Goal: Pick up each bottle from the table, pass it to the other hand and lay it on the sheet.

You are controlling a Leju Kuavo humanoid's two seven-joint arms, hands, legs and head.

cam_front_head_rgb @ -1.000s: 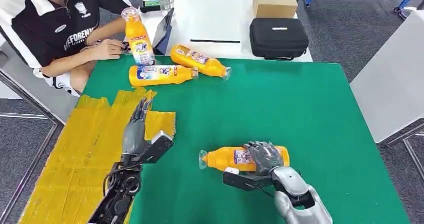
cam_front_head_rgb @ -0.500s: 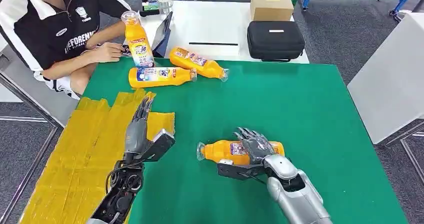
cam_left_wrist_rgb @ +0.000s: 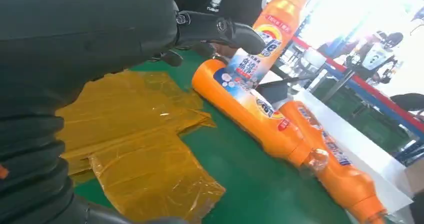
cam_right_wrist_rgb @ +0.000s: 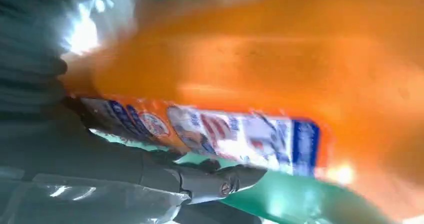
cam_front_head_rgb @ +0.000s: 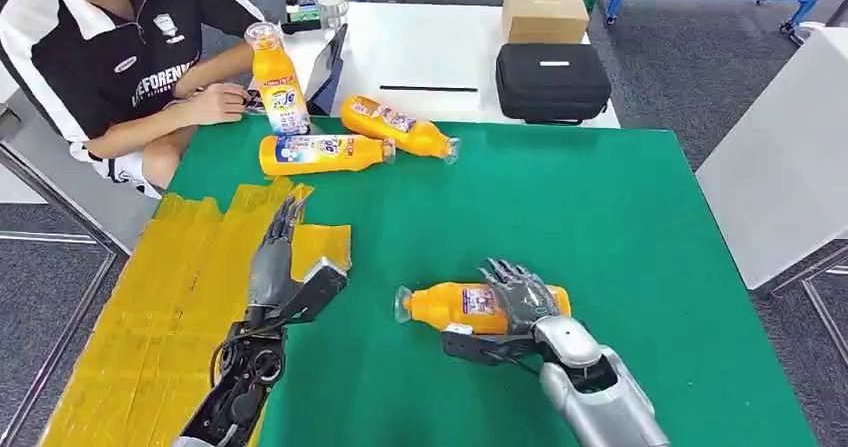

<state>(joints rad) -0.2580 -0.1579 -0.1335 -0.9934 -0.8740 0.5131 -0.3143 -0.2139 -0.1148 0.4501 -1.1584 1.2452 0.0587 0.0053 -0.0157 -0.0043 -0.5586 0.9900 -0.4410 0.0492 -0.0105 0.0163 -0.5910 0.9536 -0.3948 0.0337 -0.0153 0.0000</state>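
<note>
Right hand fingers reach over the lying bottle; left hand (fingers apart, over the sheet) waits; the round bottle may roll loose

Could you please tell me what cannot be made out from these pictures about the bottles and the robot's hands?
- Head view: the right hand covers the near bottle, so whether its fingers grip it or only rest on it is hidden.
- Right wrist view: that bottle's label is too blurred to read.
- Left wrist view: the left hand is cut off by the picture's edge.
- Head view: the far bottles' label print is too small.
</note>
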